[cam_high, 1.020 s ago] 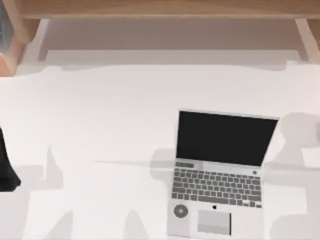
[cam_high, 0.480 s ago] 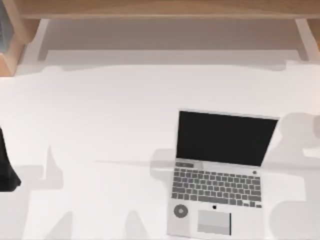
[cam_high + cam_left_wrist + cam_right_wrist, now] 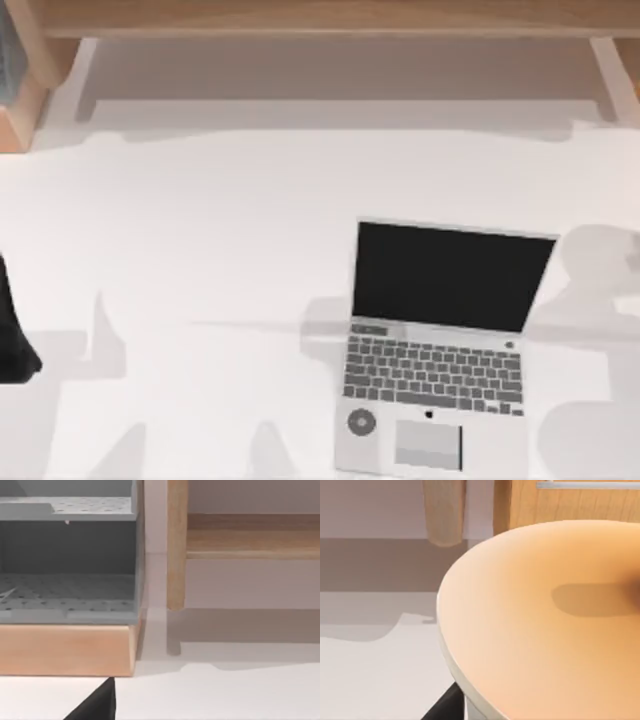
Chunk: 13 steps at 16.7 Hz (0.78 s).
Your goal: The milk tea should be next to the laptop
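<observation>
Cream-beige top: the milk tea (image 3: 540, 625) sits very close under my right wrist camera, its rounded pale rim curving toward the white table (image 3: 375, 675); a dark soft shadow lies across its top.
Where it is: from above I cannot place the milk tea on the table; my right wrist view puts it before a light wooden shelf post (image 3: 444, 511).
Right gripper: a black finger (image 3: 445, 707) shows just beside the cup's lower rim; I cannot tell whether my fingers are apart or closed on it.
Laptop: the silver-grey laptop (image 3: 440, 345) stands open on the right half of the table, black screen toward the shelf, keys and trackpad toward the near edge.
Change: the laptop lies as it did half a second ago; the grey shadows at the table's right edge have shifted slightly.
Left arm: parked at the table's left edge, a black part (image 3: 12, 335) in the top view, unmoved.
Left gripper: a black tip (image 3: 97, 702) over the white table; fingers' state I cannot tell.
Beyond it: a grey perforated rack (image 3: 67, 555) on a wooden base (image 3: 65, 650).
</observation>
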Each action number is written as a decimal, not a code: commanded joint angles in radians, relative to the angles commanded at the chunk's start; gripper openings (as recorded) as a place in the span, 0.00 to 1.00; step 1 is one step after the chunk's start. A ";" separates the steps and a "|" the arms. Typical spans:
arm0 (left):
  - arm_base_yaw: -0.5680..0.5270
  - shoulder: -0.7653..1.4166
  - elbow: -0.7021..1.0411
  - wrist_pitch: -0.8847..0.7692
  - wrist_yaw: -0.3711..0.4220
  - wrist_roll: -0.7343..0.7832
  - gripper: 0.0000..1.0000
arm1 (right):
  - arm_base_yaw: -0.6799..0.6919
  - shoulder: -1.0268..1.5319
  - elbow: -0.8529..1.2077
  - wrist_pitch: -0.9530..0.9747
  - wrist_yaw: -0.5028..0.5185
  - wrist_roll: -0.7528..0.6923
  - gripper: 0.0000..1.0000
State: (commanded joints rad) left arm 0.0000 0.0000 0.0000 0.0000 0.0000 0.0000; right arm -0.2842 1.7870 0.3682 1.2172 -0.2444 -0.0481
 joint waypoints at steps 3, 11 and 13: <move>0.000 0.000 0.000 0.000 0.000 0.000 1.00 | 0.000 0.000 0.000 0.000 0.000 0.000 0.10; 0.000 0.000 0.000 0.000 0.000 0.000 1.00 | 0.000 0.000 0.000 0.000 0.000 0.000 0.00; 0.000 0.000 0.000 0.000 0.000 0.000 1.00 | -0.001 0.000 -0.001 0.000 0.000 0.002 0.00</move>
State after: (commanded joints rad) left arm 0.0000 0.0000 0.0000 0.0000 0.0000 0.0000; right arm -0.2851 1.7870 0.3669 1.2170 -0.2449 -0.0465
